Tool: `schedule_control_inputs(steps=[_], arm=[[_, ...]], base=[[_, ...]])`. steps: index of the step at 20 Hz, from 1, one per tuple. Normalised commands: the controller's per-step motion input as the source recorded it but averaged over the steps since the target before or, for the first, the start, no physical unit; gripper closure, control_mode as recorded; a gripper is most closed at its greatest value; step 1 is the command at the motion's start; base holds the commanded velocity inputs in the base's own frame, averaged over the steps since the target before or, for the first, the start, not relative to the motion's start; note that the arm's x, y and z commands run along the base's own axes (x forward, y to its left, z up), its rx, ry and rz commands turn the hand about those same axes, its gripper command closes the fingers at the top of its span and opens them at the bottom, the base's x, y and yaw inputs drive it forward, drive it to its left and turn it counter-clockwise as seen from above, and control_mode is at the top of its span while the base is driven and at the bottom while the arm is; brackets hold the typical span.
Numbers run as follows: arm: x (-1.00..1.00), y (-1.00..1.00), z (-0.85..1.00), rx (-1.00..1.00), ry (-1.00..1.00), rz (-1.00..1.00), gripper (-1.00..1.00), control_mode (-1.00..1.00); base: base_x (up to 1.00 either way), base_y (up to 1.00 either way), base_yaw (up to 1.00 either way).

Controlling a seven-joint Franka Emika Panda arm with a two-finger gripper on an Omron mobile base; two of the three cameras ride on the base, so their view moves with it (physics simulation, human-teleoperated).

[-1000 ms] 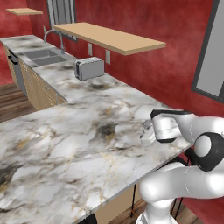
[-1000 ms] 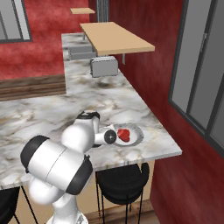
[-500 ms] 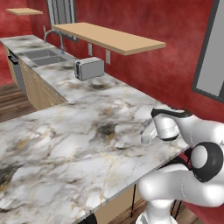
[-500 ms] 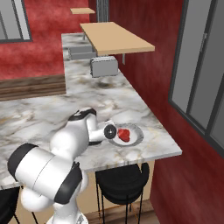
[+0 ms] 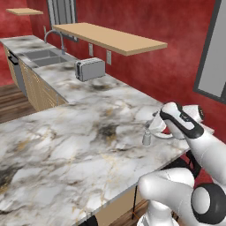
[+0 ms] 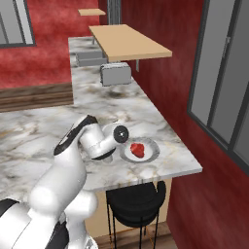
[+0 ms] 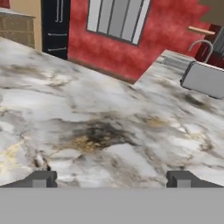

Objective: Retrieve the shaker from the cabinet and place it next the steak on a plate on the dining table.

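End effector (image 7: 111, 179) released, fingers wide apart, nothing held. Shaker (image 5: 146, 138) upright on table (image 5: 66, 141), just beside plate (image 6: 151, 154) with steak (image 6: 137, 149). Risk: wrist close by; careless retreat could topple it.

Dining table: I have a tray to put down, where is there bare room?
The broad marble stretch of the dining table between the toaster and the near edge is bare. It is crowded by the plate, where the shaker and the hand sit.
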Motion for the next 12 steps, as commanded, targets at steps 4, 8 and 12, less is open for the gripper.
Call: schedule_control_inputs(steps=[4, 8, 12], arm=[[-0.53, 0.0, 1.0, -0.06, 0.1, 0.09, -1.0, -1.0], [-0.63, 0.0, 1.0, -0.09, 0.21, 0.09, -1.0, -1.0], [-0.75, 0.0, 0.9, -0.07, 0.22, 0.1, -1.0, -1.0]], base=[[0.0, 0.0, 0.0], [0.0, 0.0, 0.0], [0.0, 0.0, 0.0]])
